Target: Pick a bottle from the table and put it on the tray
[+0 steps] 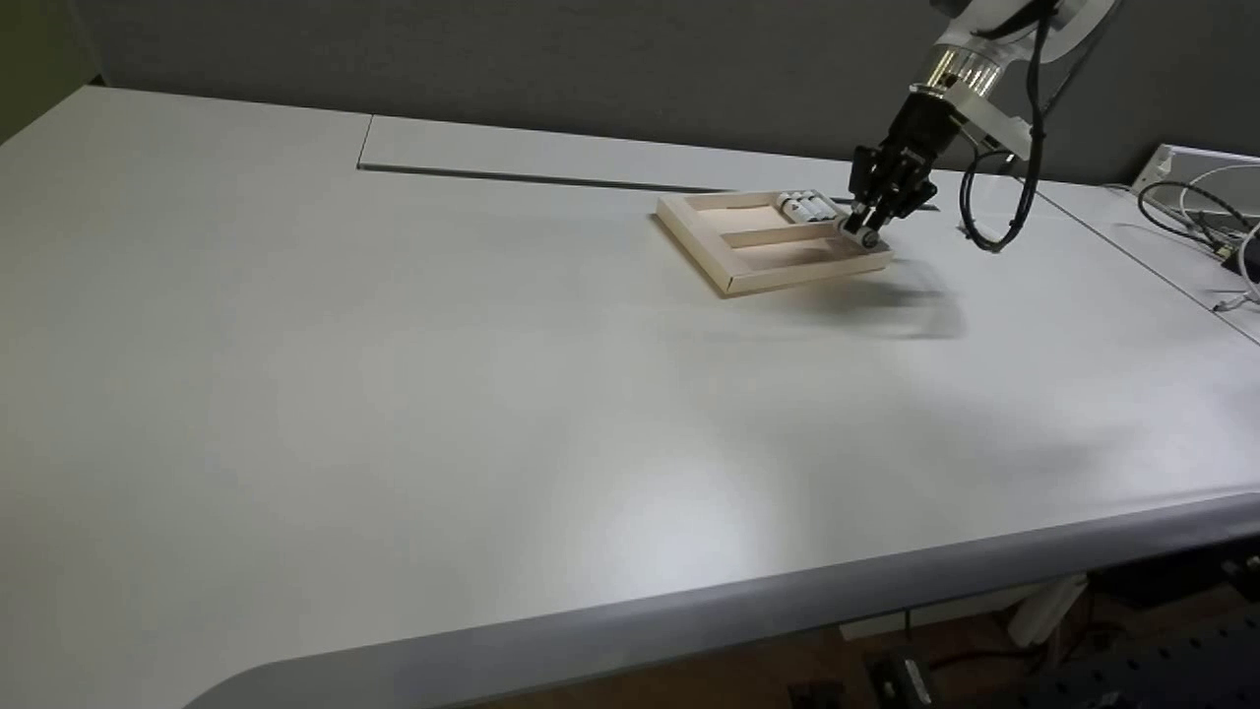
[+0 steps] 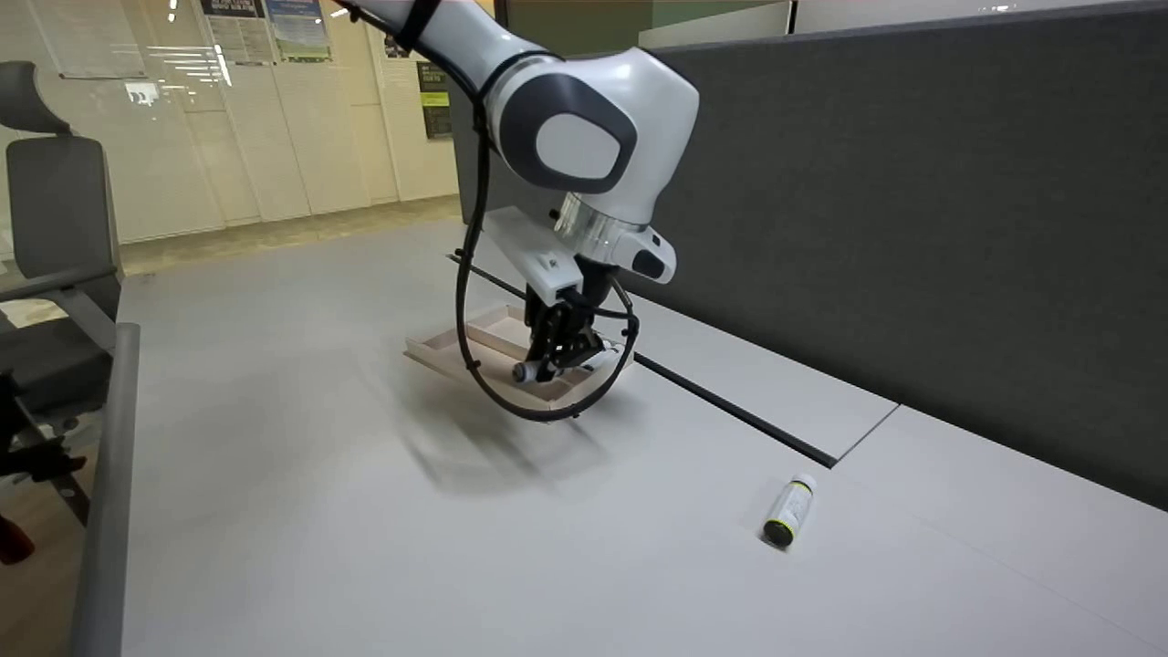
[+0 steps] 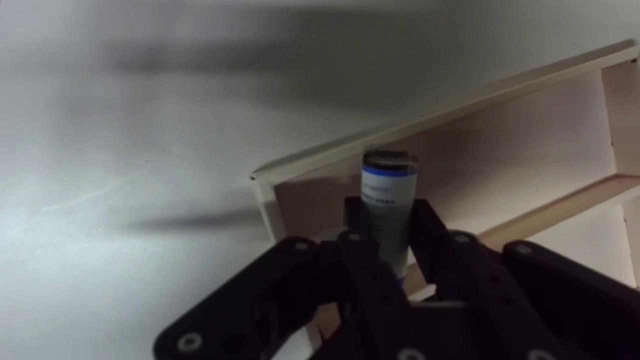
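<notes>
Blue-banded white bottle [image 3: 387,192] is being held over the light-wood tray [image 3: 300,167], dark end toward twelve o'clock in the wrist view. Placing is apparently being carried out; lowering and release are being called for next. Bottle is being pinched by the gripper [image 3: 387,212], jaws parted only by its width. In an exterior view, yellow-banded bottle [image 2: 792,506] is being noted at tray's four o'clock.

In an exterior view, one shallow rectangular light-tan wooden tray [image 1: 711,246] is lying at upper right, its one divider [image 1: 783,235] making two compartments; white cylinders [image 1: 807,207] inside are showing too small to count. One black gripper [image 3: 387,207] is holding one blue-banded white bottle [image 3: 390,187]. One yellow-banded white bottle [image 2: 790,511] is showing at lower right, one grey office chair [image 2: 66,205] at left.
</notes>
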